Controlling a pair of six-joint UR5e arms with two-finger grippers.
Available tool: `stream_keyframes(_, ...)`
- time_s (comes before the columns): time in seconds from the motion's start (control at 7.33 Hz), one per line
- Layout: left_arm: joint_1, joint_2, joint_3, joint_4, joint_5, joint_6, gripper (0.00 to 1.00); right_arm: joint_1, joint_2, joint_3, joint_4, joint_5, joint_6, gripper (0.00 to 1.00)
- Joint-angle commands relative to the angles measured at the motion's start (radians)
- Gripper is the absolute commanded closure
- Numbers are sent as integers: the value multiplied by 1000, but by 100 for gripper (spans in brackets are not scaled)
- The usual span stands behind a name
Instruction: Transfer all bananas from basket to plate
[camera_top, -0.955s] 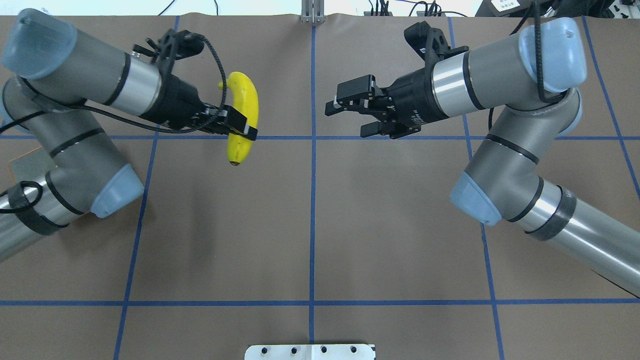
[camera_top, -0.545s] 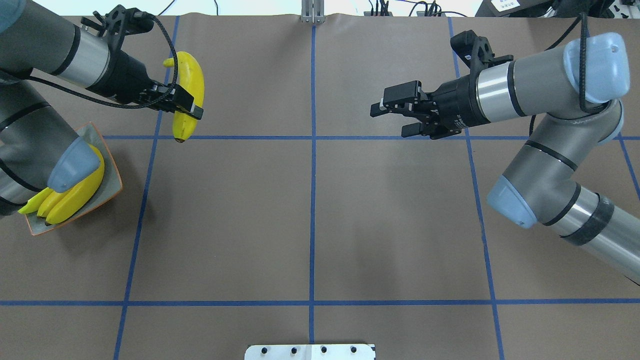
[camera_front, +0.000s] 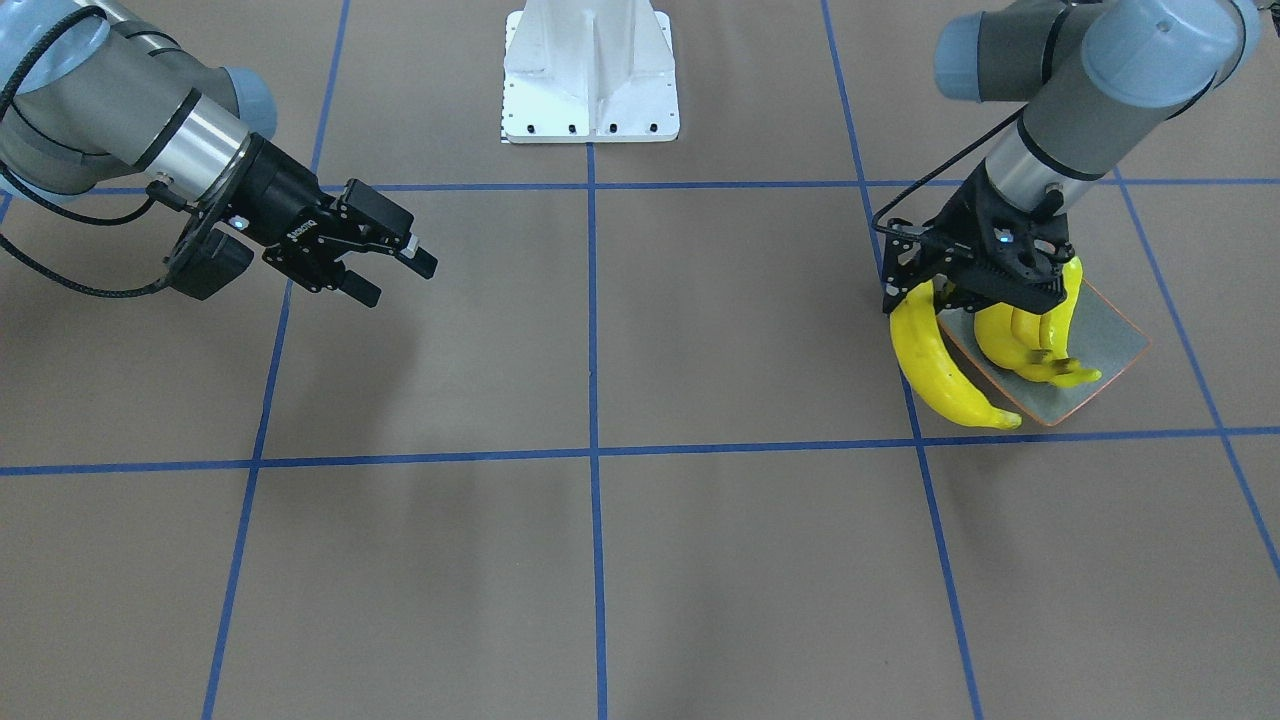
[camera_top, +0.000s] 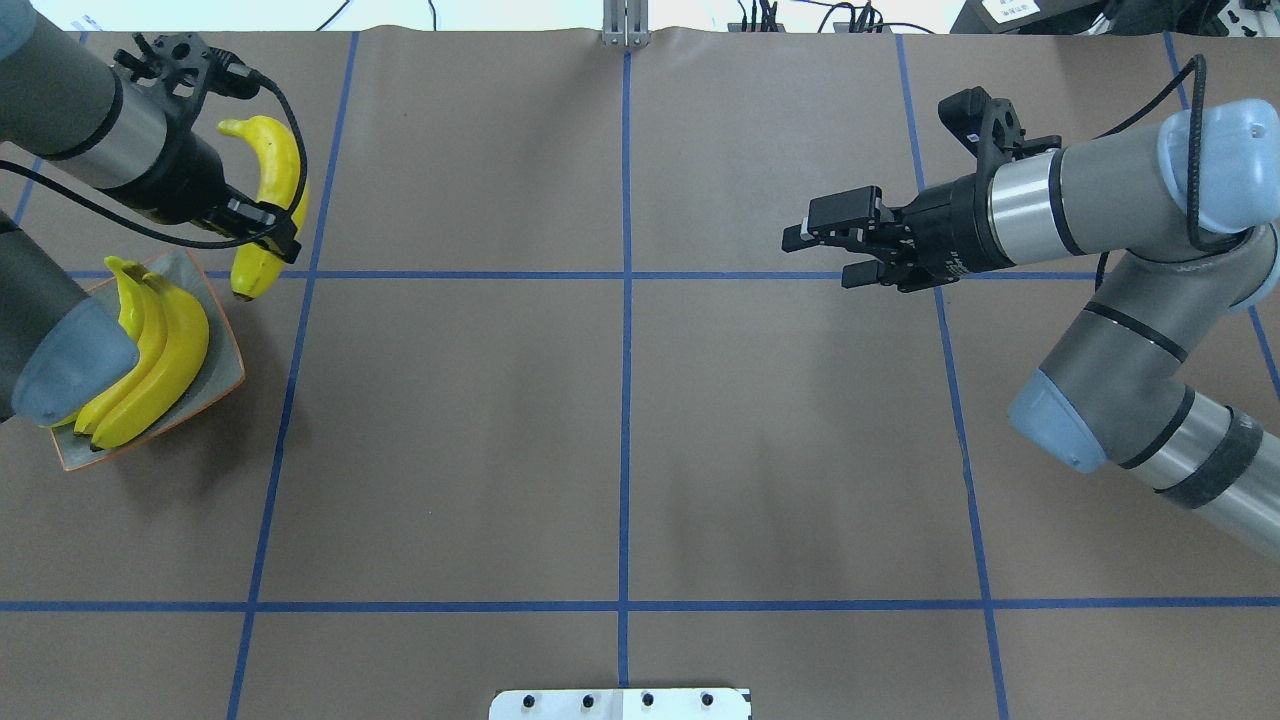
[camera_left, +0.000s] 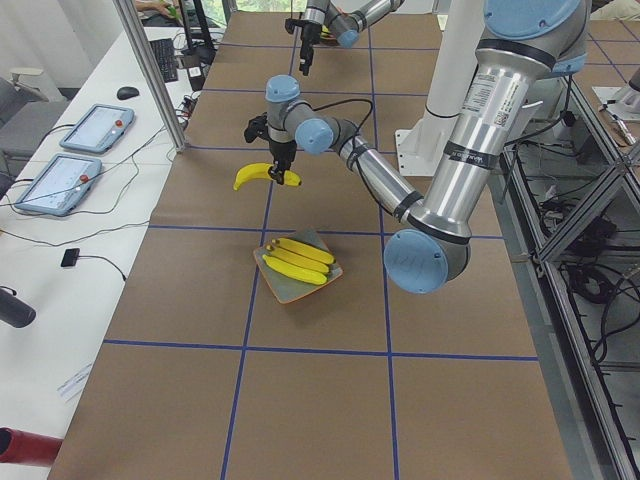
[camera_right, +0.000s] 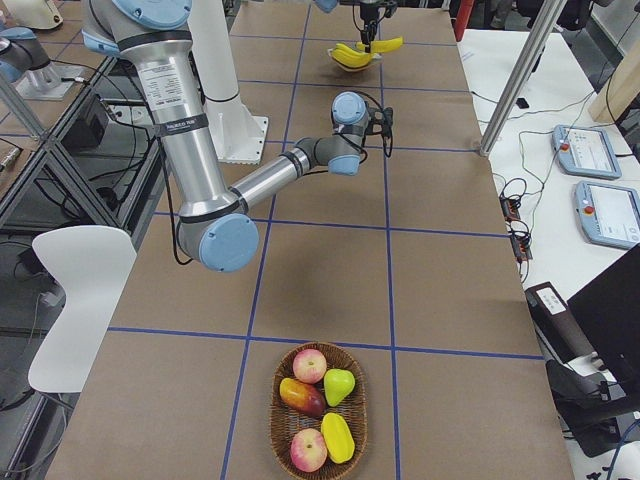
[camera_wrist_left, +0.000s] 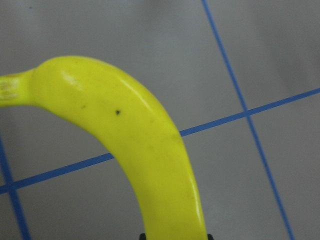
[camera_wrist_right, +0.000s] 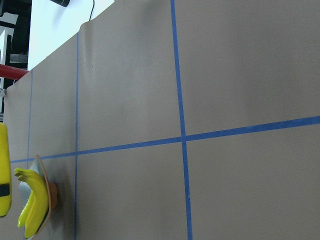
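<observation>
My left gripper (camera_top: 265, 228) is shut on a yellow banana (camera_top: 272, 190), held in the air near the far corner of the plate (camera_top: 228, 358). The left wrist view is filled by that banana (camera_wrist_left: 145, 150). The grey-green plate (camera_front: 1115, 345) with an orange rim holds other bananas (camera_top: 150, 350) lying side by side. From the front, the held banana (camera_front: 940, 375) hangs by the plate's edge under the left gripper (camera_front: 985, 295). My right gripper (camera_top: 825, 258) is open and empty at the right of the table, at the left in the front view (camera_front: 398, 280). The wicker basket (camera_right: 275, 425) shows only in the exterior right view.
The basket holds apples and other fruit at the table's right end. The white robot base (camera_front: 590, 80) stands at the table's near edge between the arms. Blue tape lines (camera_top: 625, 400) cross the brown table cover. Tablets (camera_left: 95, 128) lie on a side table.
The left arm has carried the banana leftward from near the table's middle to beside the plate. The right arm has drawn back to the right, its gripper staying open.
</observation>
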Motion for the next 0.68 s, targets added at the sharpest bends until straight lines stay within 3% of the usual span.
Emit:
stream_keyframes(0.0, 5, 102, -38, 103, 190, 99, 100, -1, -17, -2, 11, -3, 0, 0)
stream_keyframes(0.55, 11, 239, -29, 104, 338, 233, 100, -2, -15, -3, 11, -15, 1, 0)
